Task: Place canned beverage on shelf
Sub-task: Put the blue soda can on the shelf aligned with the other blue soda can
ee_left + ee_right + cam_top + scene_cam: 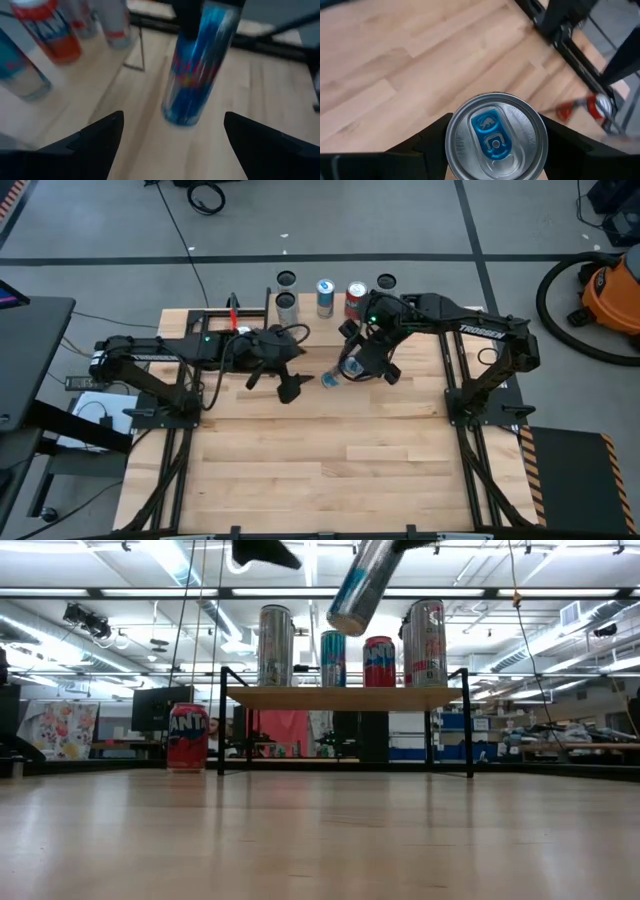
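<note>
The slim blue can (358, 588) (blue and silver body with red markings, silver lid with a blue pull tab) hangs tilted in the air, in front of the shelf (345, 697) and above its board level, clear of the tabletop (330, 450). The right gripper (495, 131) clamps it by the upper end, one finger on each side. The left gripper (272, 377) hovers just beside it with its fingers spread wide and nothing between them. The shelf, a light-wood board on thin black legs, carries six upright cans: two tall silver ones at each end, a teal can (333, 658) and a red can (379, 661) between. A red Fanta can (187, 737) stands on the tabletop beside the shelf's leg. An orange shop vacuum (610, 292) sits on the grey floor.
</note>
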Action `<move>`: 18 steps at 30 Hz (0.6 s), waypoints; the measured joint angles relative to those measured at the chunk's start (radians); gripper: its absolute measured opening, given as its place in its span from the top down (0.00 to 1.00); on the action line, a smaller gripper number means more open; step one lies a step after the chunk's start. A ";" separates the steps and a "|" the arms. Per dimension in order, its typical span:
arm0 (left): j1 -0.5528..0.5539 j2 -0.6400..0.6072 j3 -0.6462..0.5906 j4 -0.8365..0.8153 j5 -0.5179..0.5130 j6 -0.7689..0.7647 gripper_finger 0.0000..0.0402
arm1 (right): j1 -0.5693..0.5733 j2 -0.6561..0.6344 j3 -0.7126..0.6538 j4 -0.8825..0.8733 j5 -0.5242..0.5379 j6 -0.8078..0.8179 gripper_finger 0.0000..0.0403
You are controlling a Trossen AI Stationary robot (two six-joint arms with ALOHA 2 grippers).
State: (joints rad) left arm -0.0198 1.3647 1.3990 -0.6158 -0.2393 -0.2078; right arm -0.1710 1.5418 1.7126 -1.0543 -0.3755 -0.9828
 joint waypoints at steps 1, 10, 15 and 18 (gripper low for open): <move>0.000 0.002 -0.002 -0.008 0.011 0.000 0.11 | 0.008 -0.006 0.000 -0.001 -0.010 -0.005 0.37; -0.002 0.019 -0.001 -0.015 0.237 0.141 0.11 | 0.067 -0.047 0.000 -0.021 -0.097 -0.018 0.37; -0.002 0.018 -0.001 0.010 0.278 0.218 0.11 | 0.103 -0.053 0.000 -0.021 -0.100 -0.021 0.37; 0.004 0.018 -0.001 0.052 0.279 0.206 0.11 | 0.129 -0.053 0.000 0.004 -0.083 -0.041 0.37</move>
State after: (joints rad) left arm -0.0161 1.3827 1.3983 -0.5634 0.0399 -0.0022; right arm -0.0422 1.4891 1.7130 -1.0502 -0.4580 -1.0241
